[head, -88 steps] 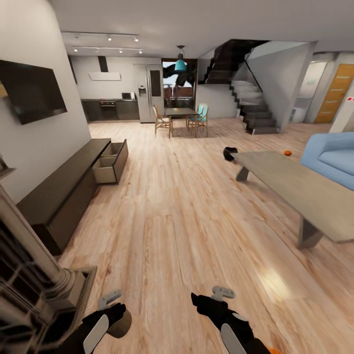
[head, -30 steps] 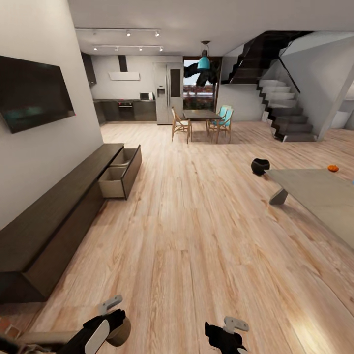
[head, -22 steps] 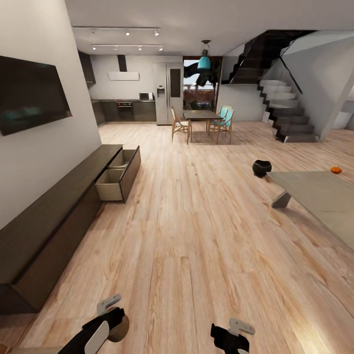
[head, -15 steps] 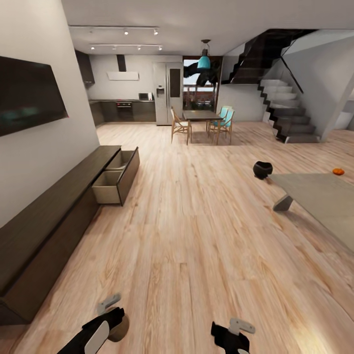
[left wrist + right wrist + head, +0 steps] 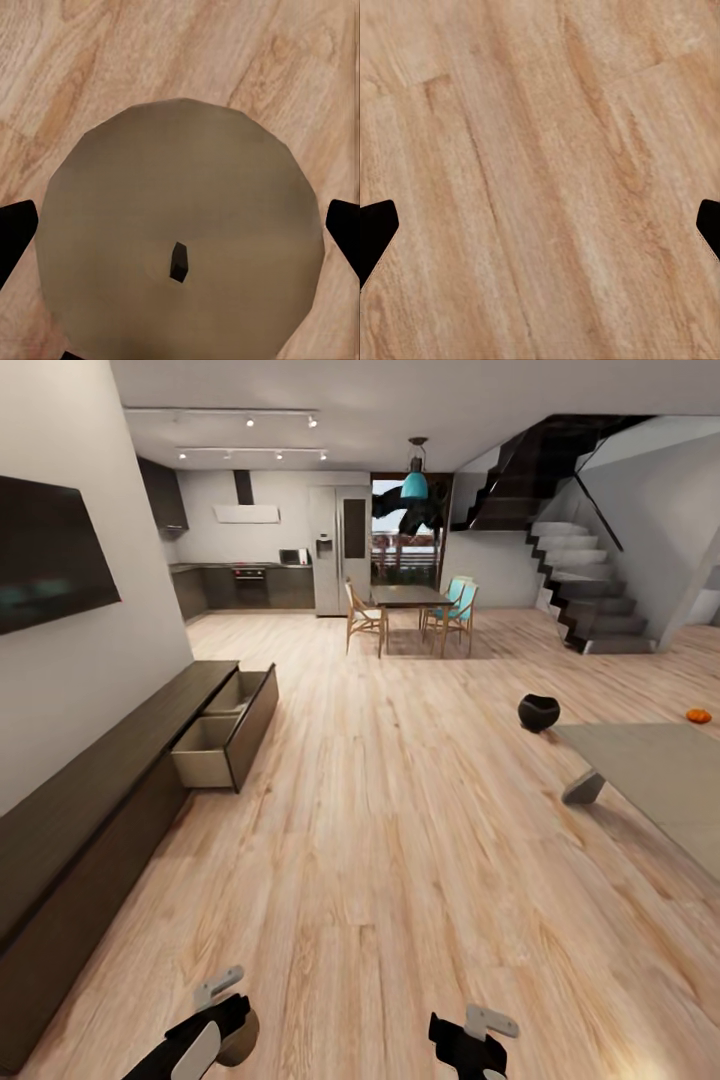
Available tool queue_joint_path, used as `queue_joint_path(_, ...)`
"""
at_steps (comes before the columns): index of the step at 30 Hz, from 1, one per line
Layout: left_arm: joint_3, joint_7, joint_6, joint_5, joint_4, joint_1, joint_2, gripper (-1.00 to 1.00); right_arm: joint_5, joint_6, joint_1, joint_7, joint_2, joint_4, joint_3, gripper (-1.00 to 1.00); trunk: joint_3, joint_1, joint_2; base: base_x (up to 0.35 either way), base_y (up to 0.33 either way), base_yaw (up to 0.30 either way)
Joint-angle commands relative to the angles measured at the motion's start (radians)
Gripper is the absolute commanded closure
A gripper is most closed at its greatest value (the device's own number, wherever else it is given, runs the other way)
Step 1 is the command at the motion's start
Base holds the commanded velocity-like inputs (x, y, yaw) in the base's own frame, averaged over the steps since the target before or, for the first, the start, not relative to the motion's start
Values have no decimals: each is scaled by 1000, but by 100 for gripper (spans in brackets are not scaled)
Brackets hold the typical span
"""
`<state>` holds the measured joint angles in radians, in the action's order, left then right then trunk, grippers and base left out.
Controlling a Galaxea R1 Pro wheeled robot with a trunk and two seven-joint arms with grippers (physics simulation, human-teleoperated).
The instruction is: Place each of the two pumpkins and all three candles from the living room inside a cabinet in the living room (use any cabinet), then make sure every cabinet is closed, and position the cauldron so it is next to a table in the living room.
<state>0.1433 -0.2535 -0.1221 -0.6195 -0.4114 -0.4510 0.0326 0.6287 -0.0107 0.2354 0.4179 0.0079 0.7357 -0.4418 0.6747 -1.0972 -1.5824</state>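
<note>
Rolling forward across the living room, I see the whole picture has slid since a few seconds ago: the cabinet (image 5: 120, 780) now runs closer along my left, which is my own base and head moving, not the furniture. Two of its drawers (image 5: 222, 732) stand pulled out at the far end, pale insides showing. Beyond the cabinet, across the open wooden floor (image 5: 400, 840), sits the table (image 5: 660, 780), with the cauldron (image 5: 539, 712) on the floor just beside its far corner and one pumpkin (image 5: 699, 715) on the floor beyond the table.

My left gripper (image 5: 180, 225) is closed around a candle (image 5: 180, 240), dark wick facing the wrist camera, fingertips at either side. My right gripper (image 5: 540, 217) hangs wide open over bare boards, carrying nothing.

I judge I am ferrying this candle toward the open drawers.
</note>
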Motion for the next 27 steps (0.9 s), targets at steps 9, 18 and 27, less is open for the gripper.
queue_joint_path(9, 8, -7, -4, -6, -3, -1, 1, 100, 9, -2, 1, 7, 0, -1, -5, -100, 1, -1, 0, 331, -88, 0)
queue_joint_path(18, 8, -7, -3, -6, -3, 0, 1, 100, 8, -19, 1, 7, 0, -1, -5, -100, 1, -1, 0, 331, -96, 0)
queue_joint_path(27, 8, -7, -3, -6, -3, -1, 1, 100, 7, -23, 1, 6, 0, 0, -7, -100, -1, -1, 0, 331, -100, 0)
